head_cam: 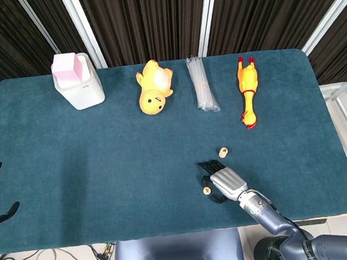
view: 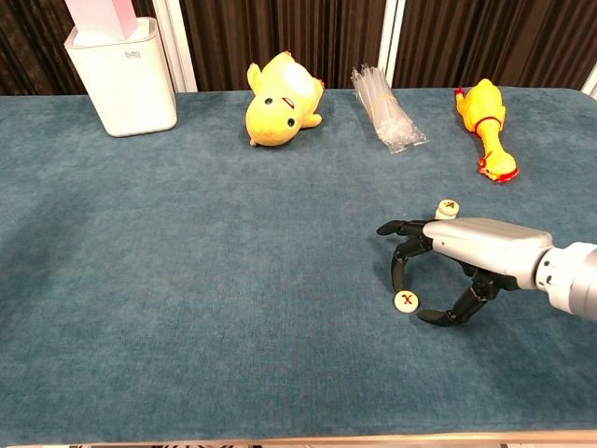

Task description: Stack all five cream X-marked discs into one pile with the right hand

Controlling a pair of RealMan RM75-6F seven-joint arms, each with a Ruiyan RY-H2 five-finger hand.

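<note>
The head view looked steeply down from high above the near edge, taking in the whole teal cloth-covered bench (head_cam: 103, 167). The chest view sat lower and closer, facing across the bench toward the dark curtain. Both shared the yellow plush duck (head_cam: 154, 86) (view: 280, 97) and the white bin (head_cam: 80, 83) (view: 124, 79).

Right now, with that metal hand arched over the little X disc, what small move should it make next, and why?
Probably close the fingers and thumb on the lone disc. The right hand arches over it with fingertips either side, holding nothing yet, and the pile it belongs on stands just behind the hand.
</note>
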